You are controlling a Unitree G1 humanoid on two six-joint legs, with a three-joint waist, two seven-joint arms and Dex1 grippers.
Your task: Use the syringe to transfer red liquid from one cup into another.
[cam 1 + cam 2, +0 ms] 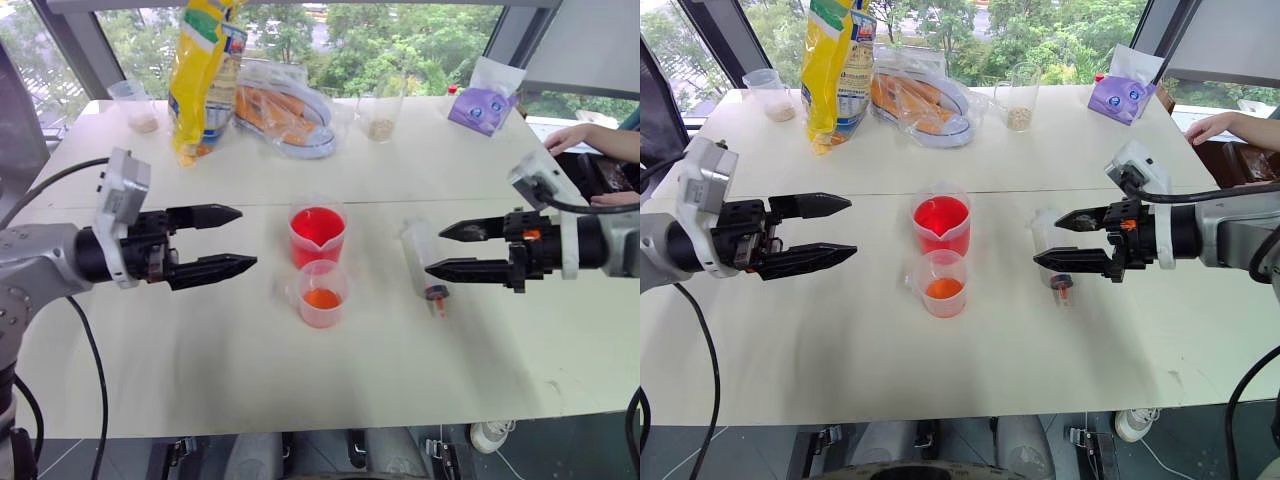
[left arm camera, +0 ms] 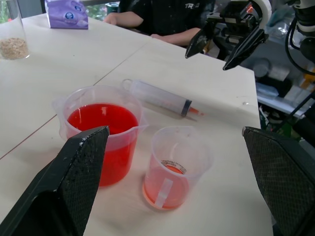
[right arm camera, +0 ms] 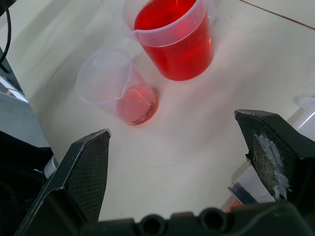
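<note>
Both grippers, left [image 1: 222, 242] and right [image 1: 450, 251], gape empty; the syringe [image 1: 422, 258] lies under the right jaws, ready for pickup.

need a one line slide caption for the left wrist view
Open left gripper faces the large red-filled cup, the smaller cup and the syringe lying flat on the table.

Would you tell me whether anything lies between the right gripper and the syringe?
Nothing visible does. The syringe lies flat on the table, just below the open right gripper, beside the two cups.
</note>
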